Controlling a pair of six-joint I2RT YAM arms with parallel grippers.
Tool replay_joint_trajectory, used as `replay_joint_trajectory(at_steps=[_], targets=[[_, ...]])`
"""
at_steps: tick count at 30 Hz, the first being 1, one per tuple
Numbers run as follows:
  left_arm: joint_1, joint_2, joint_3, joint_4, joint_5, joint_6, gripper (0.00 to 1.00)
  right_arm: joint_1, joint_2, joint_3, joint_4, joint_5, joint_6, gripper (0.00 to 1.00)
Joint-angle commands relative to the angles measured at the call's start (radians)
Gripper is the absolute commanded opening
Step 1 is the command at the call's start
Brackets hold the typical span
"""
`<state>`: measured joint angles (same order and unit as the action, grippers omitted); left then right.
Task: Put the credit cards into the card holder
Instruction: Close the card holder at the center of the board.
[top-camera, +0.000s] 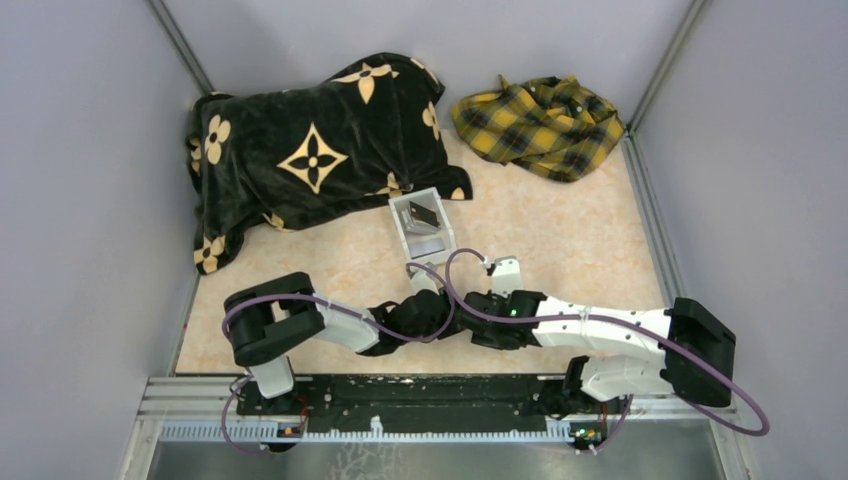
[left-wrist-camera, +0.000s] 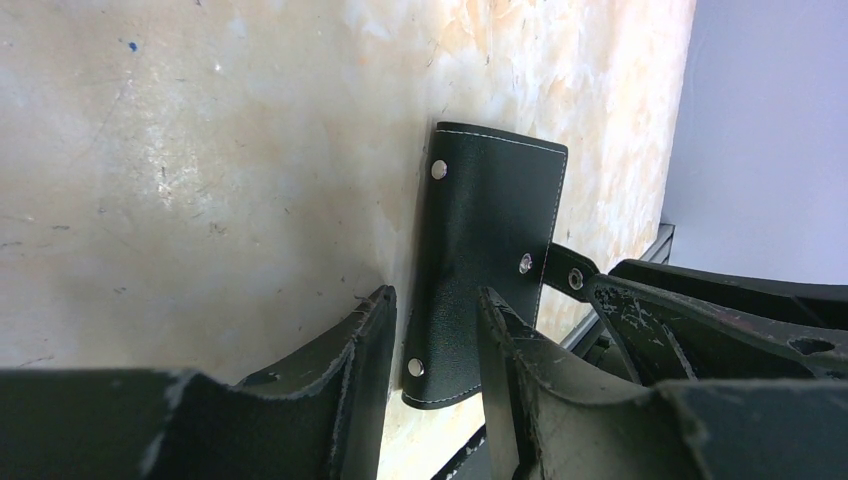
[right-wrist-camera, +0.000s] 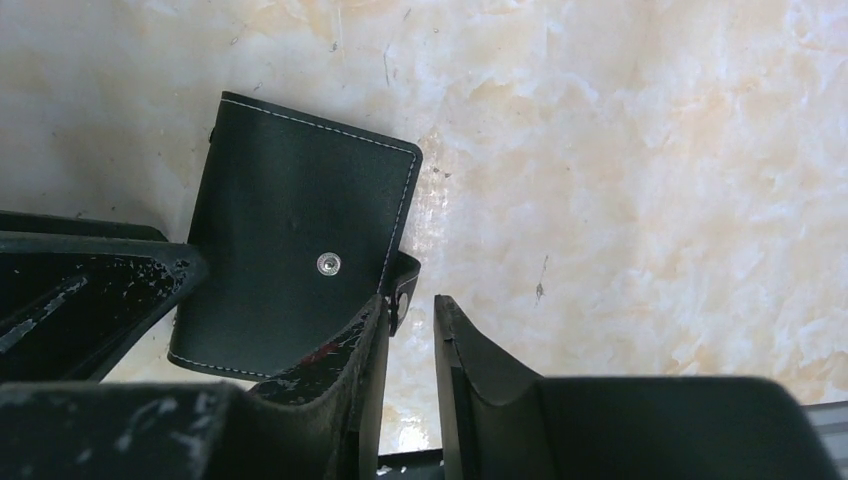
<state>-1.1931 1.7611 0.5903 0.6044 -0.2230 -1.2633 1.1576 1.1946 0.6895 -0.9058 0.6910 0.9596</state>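
The card holder (left-wrist-camera: 490, 225) is a shut black wallet lying flat on the table, with its strap clasp (left-wrist-camera: 571, 272) sticking out of one edge. My left gripper (left-wrist-camera: 437, 296) is open and straddles the wallet's near end, with a gap beside one finger. My right gripper (right-wrist-camera: 410, 302) is open right beside the card holder (right-wrist-camera: 300, 265), its nearer fingertip at the strap and only bare table between the jaws. In the top view the two wrists hide the wallet. A dark credit card (top-camera: 425, 214) and a pale grey one (top-camera: 429, 247) lie in a clear-white box (top-camera: 401, 228) just beyond the grippers.
A black blanket with gold flowers (top-camera: 310, 150) lies at the back left and a yellow plaid cloth (top-camera: 540, 125) at the back right. Grey walls close in both sides. The metal rail (top-camera: 400, 400) with the arm bases runs along the near edge.
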Motion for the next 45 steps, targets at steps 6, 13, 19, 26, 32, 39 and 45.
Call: replay_joint_trajectory(at_steps=[6, 13, 19, 26, 32, 39, 45], targets=[[0.000, 0.044, -0.062, -0.191, 0.007, 0.046, 0.44, 0.010, -0.021, 0.022, -0.014, -0.005, 0.050, 0.19], [-0.002, 0.046, -0.064, -0.184, 0.011, 0.044, 0.44, 0.010, -0.023, 0.005, -0.007, -0.021, 0.063, 0.13], [-0.005, 0.049, -0.062, -0.180, 0.014, 0.042, 0.43, 0.010, -0.020, -0.022, 0.015, -0.040, 0.079, 0.07], [-0.008, 0.054, -0.058, -0.170, 0.021, 0.055, 0.43, 0.010, 0.011, -0.027, 0.028, -0.034, 0.088, 0.00], [-0.013, 0.060, -0.062, -0.149, 0.033, 0.072, 0.42, 0.008, 0.041, 0.011, 0.043, -0.010, 0.063, 0.00], [-0.020, 0.053, -0.070, -0.135, 0.037, 0.084, 0.41, 0.003, 0.082, 0.058, 0.062, -0.001, 0.026, 0.00], [-0.027, 0.062, -0.058, -0.134, 0.040, 0.096, 0.41, 0.003, 0.099, 0.085, 0.067, -0.007, 0.002, 0.00]])
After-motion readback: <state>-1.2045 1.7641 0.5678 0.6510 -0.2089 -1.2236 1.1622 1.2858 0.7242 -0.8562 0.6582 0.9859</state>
